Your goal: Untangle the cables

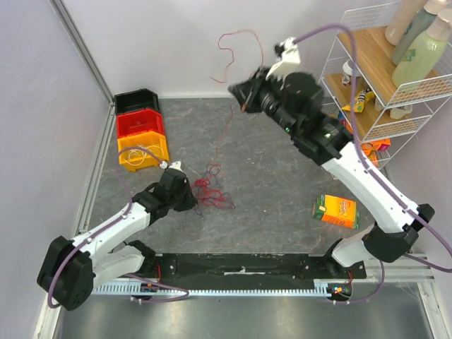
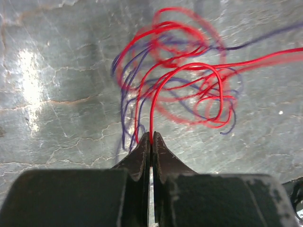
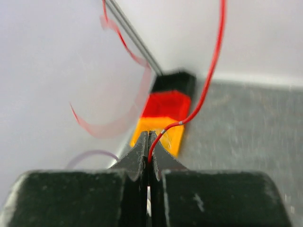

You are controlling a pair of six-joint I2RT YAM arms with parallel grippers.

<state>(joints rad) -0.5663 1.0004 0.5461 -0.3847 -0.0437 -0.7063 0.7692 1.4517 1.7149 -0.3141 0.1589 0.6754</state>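
- Firstly, the left gripper point(image 2: 151, 135) had its jaws closed on a red wire point(image 2: 152, 111) that rose from between the fingertips.
- That wire ran straight into a tangle of red and purple-blue cables point(image 2: 182, 80), which lay on the grey table point(image 2: 57, 118) just ahead of the fingertips.
- The right gripper point(image 3: 149, 135) had its jaws pinched together on a second red strand point(image 3: 204, 90).
- That gripper stood high above the far part of the table. From it the strand curled upward in a loose loop against the back wall point(image 1: 176, 42), and on the other side it hung down toward the tangle.
- Whether the two gripped lengths belonged to one wire could not be determined.
- A stack of three bins point(image 1: 142, 131), black, red and yellow, stood at the far left corner, apart from the tangle. Thin white wires point(image 1: 145, 154) lay in the yellow one.
- An orange and green carton point(image 1: 337, 210) lay on the right of the table, near the right arm.
- A white wire shelf point(image 1: 367, 67) carrying bottles point(image 1: 424, 49) stood at the far right.
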